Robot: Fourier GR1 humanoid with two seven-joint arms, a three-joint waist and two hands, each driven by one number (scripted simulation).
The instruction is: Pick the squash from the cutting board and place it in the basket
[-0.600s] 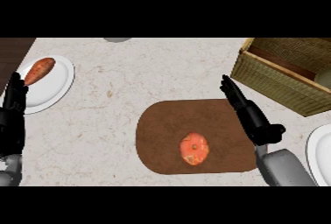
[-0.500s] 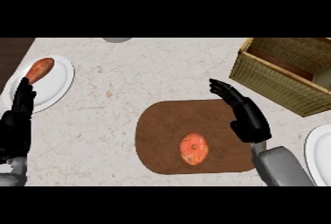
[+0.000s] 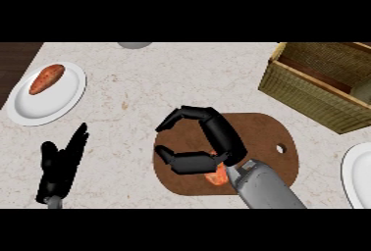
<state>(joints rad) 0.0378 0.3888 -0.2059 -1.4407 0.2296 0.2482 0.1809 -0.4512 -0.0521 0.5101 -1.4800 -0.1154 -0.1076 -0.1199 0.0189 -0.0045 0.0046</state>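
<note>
Since half a second ago the right hand (image 3: 206,142) has swung left and down over the cutting board (image 3: 264,137), fingers and thumb now curled in an open hoop holding nothing. On the marble surface (image 3: 181,78), the basket (image 3: 304,90) stands well apart, upper right. Left hand (image 3: 62,164) rests open, farther off. The squash (image 3: 215,175) lies just beneath the right wrist, mostly hidden; its long axis can't be judged.
</note>
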